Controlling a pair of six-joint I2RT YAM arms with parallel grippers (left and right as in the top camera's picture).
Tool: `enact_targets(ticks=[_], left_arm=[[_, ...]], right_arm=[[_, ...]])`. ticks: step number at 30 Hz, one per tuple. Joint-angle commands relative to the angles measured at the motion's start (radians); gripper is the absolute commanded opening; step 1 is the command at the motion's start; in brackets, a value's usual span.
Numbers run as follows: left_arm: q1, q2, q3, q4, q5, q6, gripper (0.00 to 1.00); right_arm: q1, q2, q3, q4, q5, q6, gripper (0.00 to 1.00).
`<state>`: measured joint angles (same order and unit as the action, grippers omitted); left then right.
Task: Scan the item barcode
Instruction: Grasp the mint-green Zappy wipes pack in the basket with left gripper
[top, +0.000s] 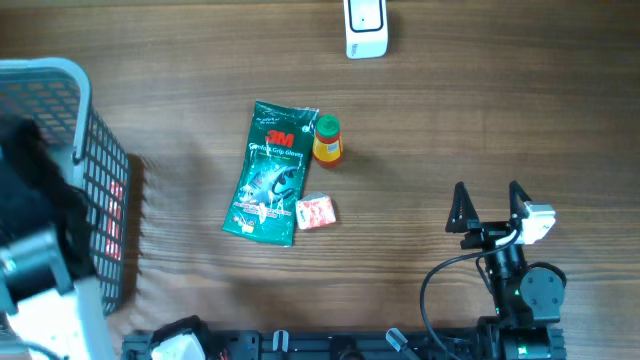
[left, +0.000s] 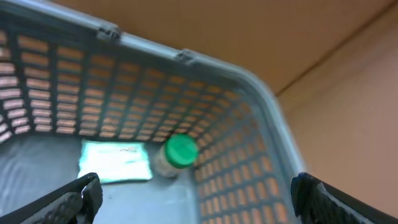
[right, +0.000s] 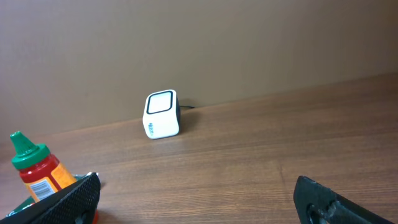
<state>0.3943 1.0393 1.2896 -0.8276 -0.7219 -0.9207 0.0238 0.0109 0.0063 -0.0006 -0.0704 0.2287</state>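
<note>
**A:** Going from the left side, what do we have?

**B:** First is the basket (top: 60, 72). The left gripper (left: 196, 196) hangs over its inside with the fingers spread wide and nothing between them. Under it lie a green-capped jar (left: 176, 155) and a pale packet (left: 116, 163).

**A:** And the things on the table?

**B:** In the middle of the table (top: 450, 110) lies the glove pack (top: 270, 172), green and flat. Its long axis runs from the far side to the near side, a little tilted. A small red packet (top: 315, 211) is just beside its near right corner. At its far right corner stands the sauce bottle (top: 327, 140), orange with a green cap. I cannot tell if the two touch. In the right wrist view the bottle is upright and a barcode shows low on its label. The white scanner (top: 366, 28) stands at the far edge, beyond the bottle.

**A:** Which arm is closer?

**B:** The right gripper (top: 487, 190), I think. It is empty, with the jaws wide apart. All three things lie to its left, and the bottle is the nearest to it.
</note>
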Motion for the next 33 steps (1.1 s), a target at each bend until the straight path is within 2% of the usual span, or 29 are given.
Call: enact_targets(ticks=[1,4,8,11,13,16,24,25,29,33], left_arm=[[0.224,0.128,0.001,-0.003,0.298,-0.016,1.00],[0.399,0.282,0.001,-0.043,0.454,-0.015,1.00],[0.484,0.459,-0.016,-0.077,0.460,-0.008,1.00],[0.538,0.569,-0.028,-0.031,0.460,0.001,1.00],[0.561,0.639,-0.029,0.010,0.472,0.068,1.00],[0.563,0.700,-0.029,0.035,0.472,0.148,1.00],[0.563,0.783,-0.030,0.064,0.476,0.159,1.00],[0.554,0.790,-0.043,0.066,0.478,0.164,0.96],[0.501,0.790,-0.048,0.110,0.478,0.343,0.94],[0.483,0.790,-0.080,0.125,0.478,0.337,0.95]], right_arm=[[0.003,-0.006,-0.001,0.003,-0.004,-0.019,1.00],[0.003,-0.006,-0.001,0.003,-0.004,-0.018,1.00],[0.003,-0.006,-0.001,0.003,-0.004,-0.019,1.00],[0.003,-0.006,-0.001,0.003,-0.004,-0.018,1.00],[0.003,-0.006,-0.001,0.003,-0.004,-0.018,1.00],[0.003,-0.006,-0.001,0.003,-0.004,-0.018,1.00],[0.003,-0.006,-0.001,0.003,-0.004,-0.019,1.00],[0.003,-0.006,-0.001,0.003,-0.004,-0.018,0.99],[0.003,-0.006,-0.001,0.003,-0.004,-0.018,1.00],[0.003,-0.006,-0.001,0.003,-0.004,-0.018,1.00]])
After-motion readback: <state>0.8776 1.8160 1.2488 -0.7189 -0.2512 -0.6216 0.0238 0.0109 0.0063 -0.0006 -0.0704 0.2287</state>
